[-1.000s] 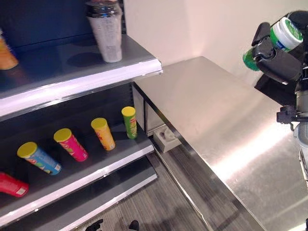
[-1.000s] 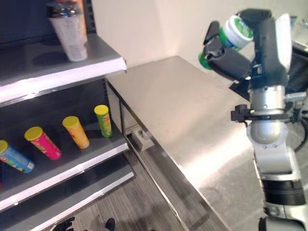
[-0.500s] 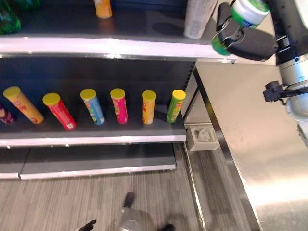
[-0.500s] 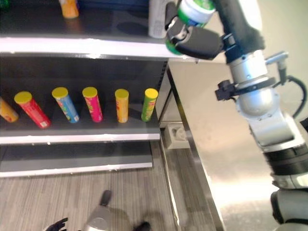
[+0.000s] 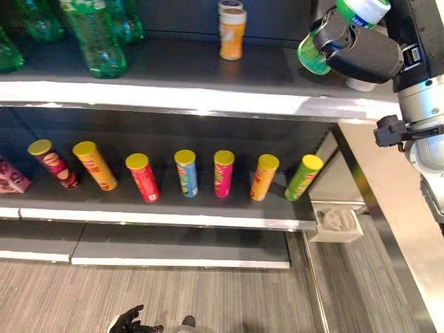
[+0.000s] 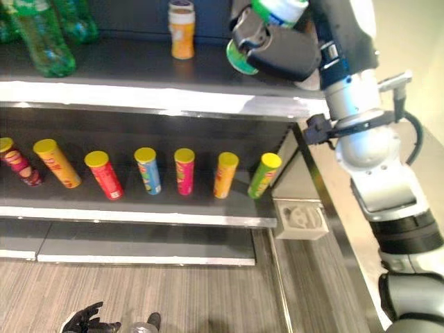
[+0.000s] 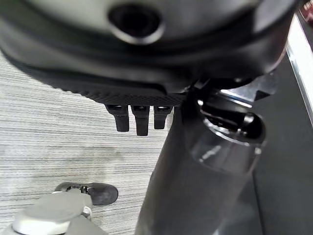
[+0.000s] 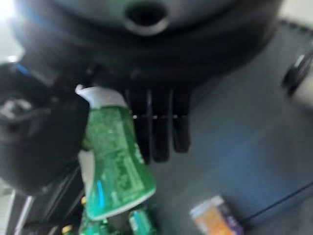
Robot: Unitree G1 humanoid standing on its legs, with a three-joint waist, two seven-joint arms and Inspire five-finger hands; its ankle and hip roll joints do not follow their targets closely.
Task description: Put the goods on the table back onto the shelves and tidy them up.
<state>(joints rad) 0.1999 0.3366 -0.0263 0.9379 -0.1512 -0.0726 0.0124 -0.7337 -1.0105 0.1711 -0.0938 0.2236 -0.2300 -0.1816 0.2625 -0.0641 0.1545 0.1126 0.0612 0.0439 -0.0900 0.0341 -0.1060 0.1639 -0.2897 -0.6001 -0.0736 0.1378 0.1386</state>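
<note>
While the left hand [image 6: 82, 320] hangs relaxed at lower left, the right hand [image 5: 357, 50] grips a green tube [image 8: 115, 161] at upper right, over the top shelf [image 5: 180, 73].

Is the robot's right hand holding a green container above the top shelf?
Yes, the right hand is curled round a green container with a white cap, above the top shelf.
</note>
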